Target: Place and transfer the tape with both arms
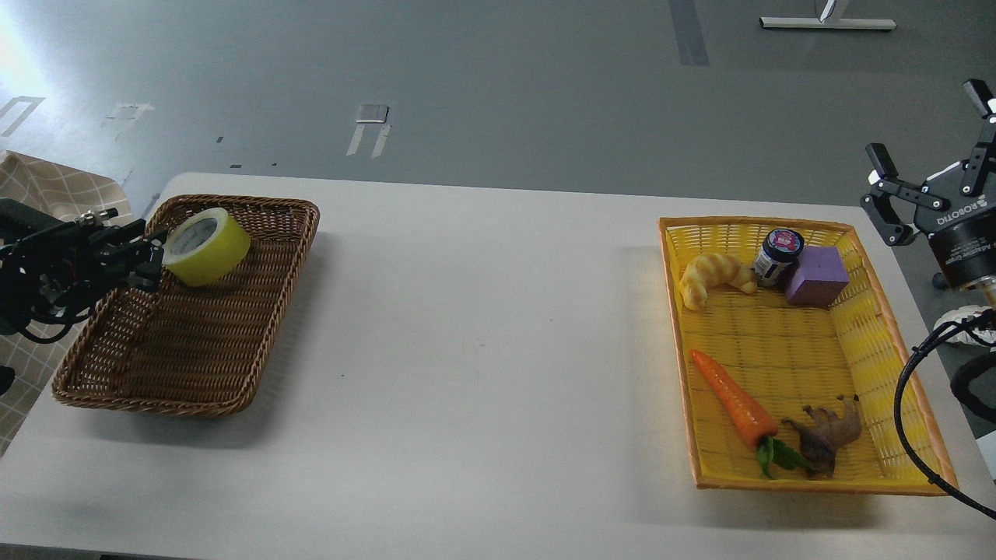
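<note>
The yellow tape (208, 249) is tilted, its grey-white core facing up and left, low over the far left part of the brown wicker basket (233, 365). My left gripper (149, 255) comes in from the left edge and is shut on the tape's left rim. I cannot tell whether the tape touches the basket floor. My right gripper (926, 124) is open and empty, raised beyond the table's right edge, past the far right corner of the yellow basket (856, 342).
The yellow basket holds a croissant toy (714, 276), a small jar (780, 256), a purple block (815, 275), a carrot (735, 408) and a brown animal figure (826, 435). A black cable (906, 389) loops by its right side. A checked cloth (47, 187) lies at far left.
</note>
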### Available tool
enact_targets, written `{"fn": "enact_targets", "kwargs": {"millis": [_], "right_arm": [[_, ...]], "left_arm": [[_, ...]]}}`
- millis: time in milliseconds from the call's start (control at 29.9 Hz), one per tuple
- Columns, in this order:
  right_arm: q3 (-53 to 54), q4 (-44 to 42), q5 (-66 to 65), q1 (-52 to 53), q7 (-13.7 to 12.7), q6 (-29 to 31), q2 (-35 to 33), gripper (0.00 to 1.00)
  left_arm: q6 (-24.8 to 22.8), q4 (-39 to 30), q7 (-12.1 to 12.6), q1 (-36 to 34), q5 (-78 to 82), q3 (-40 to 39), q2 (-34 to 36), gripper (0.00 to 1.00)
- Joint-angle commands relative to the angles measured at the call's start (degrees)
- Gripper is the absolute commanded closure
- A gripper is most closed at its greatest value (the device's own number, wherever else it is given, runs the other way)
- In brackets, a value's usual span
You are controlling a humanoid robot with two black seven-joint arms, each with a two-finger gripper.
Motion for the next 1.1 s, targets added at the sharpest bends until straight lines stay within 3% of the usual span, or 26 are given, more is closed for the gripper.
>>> {"fn": "enact_targets", "kwargs": {"millis": [0,301,535,902,1002,1069], "right_arm": [[0.1,0.2,0.0,-0.3,0.0,0.0,-0.1,0.00],[0.5,0.4,-0.1,-0.3,0.0,0.0,0.1,0.00],[0.4,0.3,-0.1,-0.3,0.0,0.0,0.1,0.00],[0.5,0.4,-0.1,-0.1,0.0,0.0,0.0,0.00],[0.5,0.5,-0.1,0.4,0.0,0.0,0.0,0.00],[0.5,0.6,-0.1,0.5,0.0,0.0,0.0,0.00]], "left_arm": [[0.2,1.1,-0.9,0.2,-0.3,0.0,-0.4,0.71],[0.4,1.4,-1.2,-0.1,-1.7,-0.1,0.0,0.67],[0.5,1.2,-3.1,-1.1,-5.3,-0.4,0.0,0.65],[2.4,0.6,-3.8,-11.2,-21.4,-0.5,-4.4,0.58],[2.3,0.6,-5.4,-13.1,-28.7,-0.9,-6.8,0.50],[2.2,0.4,-6.2,-13.9,-35.0,-1.0,-8.8,0.39]]}}
